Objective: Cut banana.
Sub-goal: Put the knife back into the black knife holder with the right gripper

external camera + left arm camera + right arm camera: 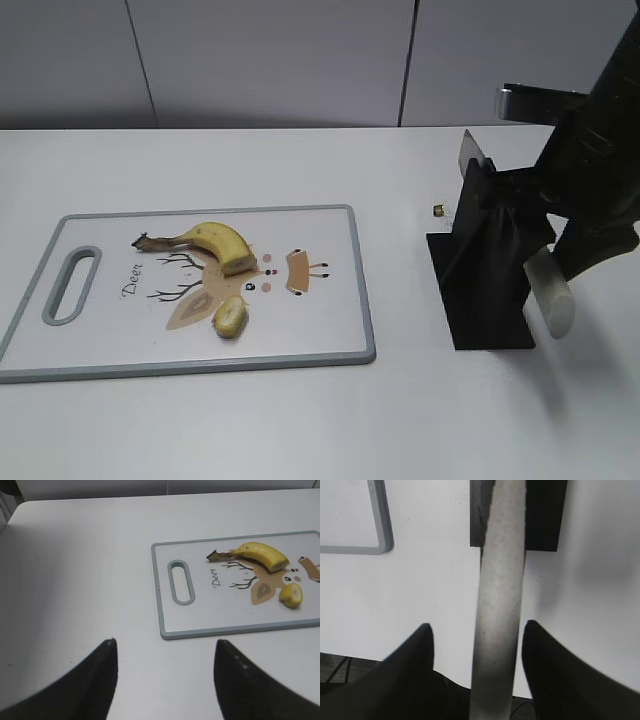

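Yellow banana (218,243): long axis left-right on cutting board (340,330), far left of knife.
Right end effector (476,630): fingers spread, knife handle (499,605) between, ungripped.
Left end effector (165,647): open, empty.

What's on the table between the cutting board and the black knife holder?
Mostly bare white table between the cutting board and the knife holder; only one tiny dark object lies there, in the exterior view.

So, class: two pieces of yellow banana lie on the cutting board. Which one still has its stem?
The longer curved yellow banana piece, farther back on the grey-rimmed white cutting board, has the dark stem. The small cut-off yellow stub has none.
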Controlling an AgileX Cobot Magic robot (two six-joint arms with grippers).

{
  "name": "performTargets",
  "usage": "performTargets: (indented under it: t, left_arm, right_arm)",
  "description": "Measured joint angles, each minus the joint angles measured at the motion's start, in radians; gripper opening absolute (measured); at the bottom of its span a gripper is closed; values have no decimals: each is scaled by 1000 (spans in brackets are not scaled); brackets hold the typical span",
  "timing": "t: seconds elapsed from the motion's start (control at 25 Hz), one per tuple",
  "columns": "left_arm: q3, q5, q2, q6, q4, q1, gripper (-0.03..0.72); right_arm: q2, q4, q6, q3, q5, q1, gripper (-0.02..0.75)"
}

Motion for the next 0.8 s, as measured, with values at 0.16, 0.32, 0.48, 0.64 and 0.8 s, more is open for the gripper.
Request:
performTargets:
  t: [0.16, 0.32, 0.48, 0.64, 0.8]
  left_arm:
    - [0, 0, 0, 0, 0, 0, 590]
    - [0, 0, 0, 0, 0, 0, 590]
    - [0, 0, 0, 0, 0, 0, 590]
    - [0, 0, 0, 0, 0, 0, 590]
    - [0, 0, 0, 0, 0, 0, 590]
  right_arm:
    - [0, 4, -8, 0, 0, 0, 532]
    - [-29, 4, -39, 0, 3, 0, 564]
    - [-130, 4, -102, 0, 41, 0, 567]
    - [-273, 4, -156, 16, 71, 0, 569]
    - [-442, 5, -204, 111, 58, 0, 569]
